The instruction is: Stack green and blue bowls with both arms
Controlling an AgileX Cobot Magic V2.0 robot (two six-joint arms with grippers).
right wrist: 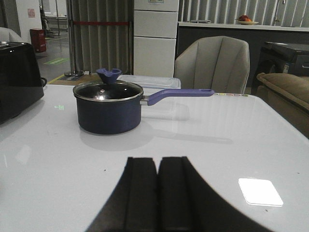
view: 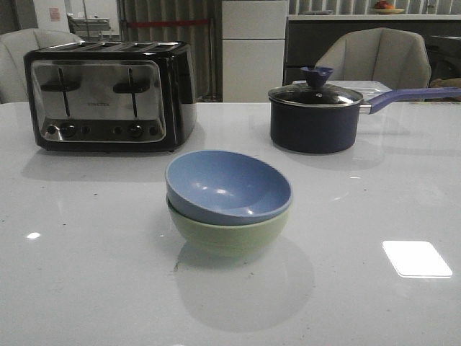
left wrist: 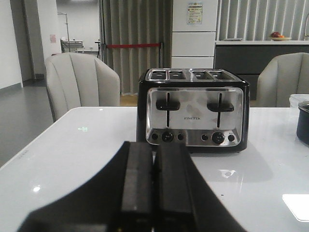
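Two bowls already sit nested near the middle of the desk, somewhat toward its near edge: the blue bowl (view: 227, 185) rests inside the green bowl (view: 229, 234), tipped so its opening leans toward my camera instead of lying level. I judge the stacking itself done.

My left hand (left wrist: 153, 181) is clenched, its pads pressed together with nothing between them, and it looks toward the toaster (left wrist: 193, 109) that stands by the far left part of the desk. My right hand (right wrist: 158, 193) is likewise clenched and empty, facing the saucepan (right wrist: 107, 108) with its glass lid near the far right. Neither hand shows in the front view, so I take both to be pulled well back from the stack.

What worries me from here is the tilt. I reckon the blue bowl is seated off-centre, so any knock to the desk, or an arm sweeping past low, could make it slide further or rock out of the green one. If I chose to go back in and straighten it, a clenched hand pushing on the raised far rim could shove both bowls across the glossy surface, which looks slick. I would rather leave them be than risk undoing the stack.
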